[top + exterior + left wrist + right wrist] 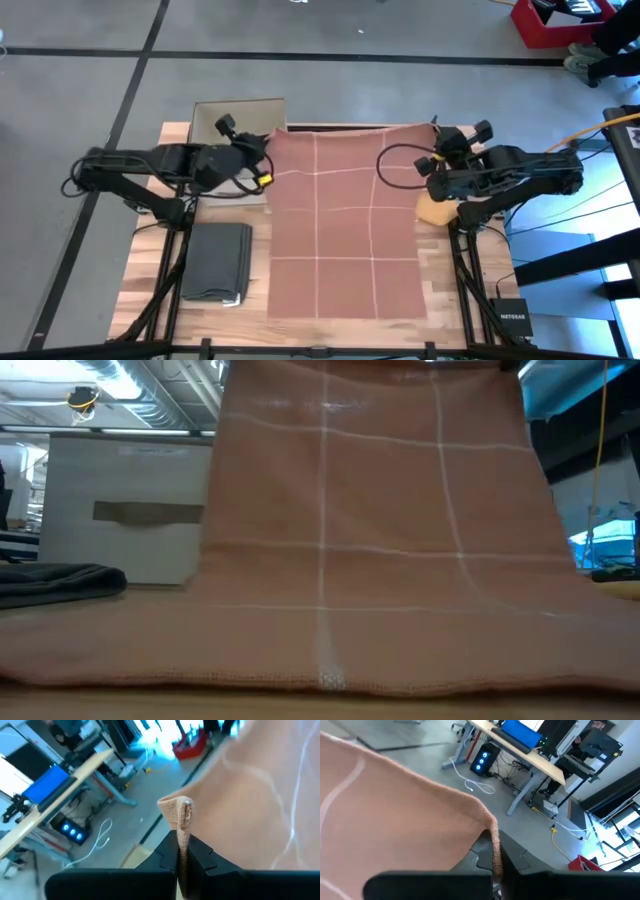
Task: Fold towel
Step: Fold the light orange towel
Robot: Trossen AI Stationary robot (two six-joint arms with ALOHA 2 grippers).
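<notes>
One rust-brown towel [345, 225] with pale grid lines, spread down the middle of one wooden table [145, 290], far edge lifted off the surface at 12 o'clock. Two grippers at work: left gripper [262, 152] clamped on the towel's far corner toward 10 o'clock, right gripper [437, 150] clamped on the opposite far corner toward 2 o'clock. Fabric edge pinched between both pairs of dark fingers [170, 855] in the wrist views, jaws together on cloth. One folded dark grey towel [217, 262] lying at 8 o'clock, close beside the brown one. One pale box [238, 115] at 11 o'clock, just behind the left gripper.
</notes>
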